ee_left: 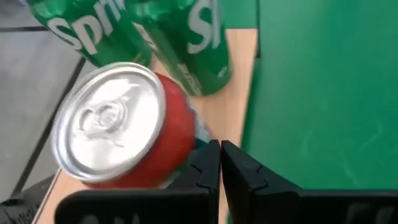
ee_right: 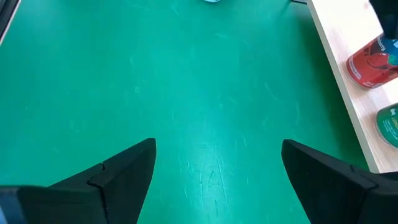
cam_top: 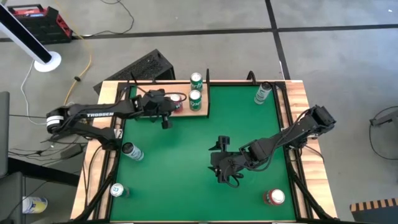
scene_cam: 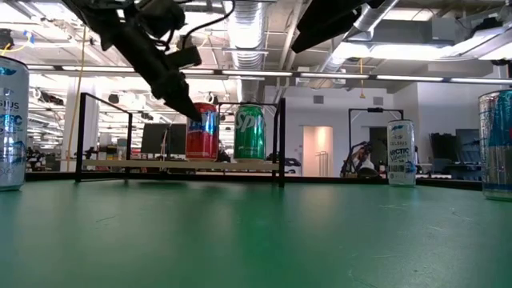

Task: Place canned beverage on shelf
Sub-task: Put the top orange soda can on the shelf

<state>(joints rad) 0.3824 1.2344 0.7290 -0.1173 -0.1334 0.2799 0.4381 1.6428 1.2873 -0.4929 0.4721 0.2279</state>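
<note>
**Ann:** While the right gripper (cam_top: 219, 163) hangs over the bare middle of the green table (cam_top: 180, 162), look at those jaws, spread wide apart with nothing between them. Its wrist view shows mostly the matte green mat under two blunt dark fingers (ee_right: 118, 171).

**Bo:** And nearest the low camera, tall pale cans at both edges, one white-and-blue can (scene_cam: 10, 120) at the left. Smooth printed metal, all of them.

**Ann:** Farther back, the left gripper (cam_top: 165, 122) sits at the front edge of the shelf (cam_top: 202, 112), fingers pressed flat together, empty. They are just beside the red can (ee_left: 124, 130), not around it.

**Bo:** That red can stands upright on the light-wood board, silver lid and pull tab bright in the left wrist view. Two green cans (ee_left: 199, 43) stand just past it, both on the board, one behind the other.

**Ann:** From the low view you get the thin black uprights (scene_cam: 280, 140) framing the board, which the wrist view leaves out. From overhead, more cans show: one at the far right corner (cam_top: 262, 93), a red one (cam_top: 274, 197) near right.
</note>
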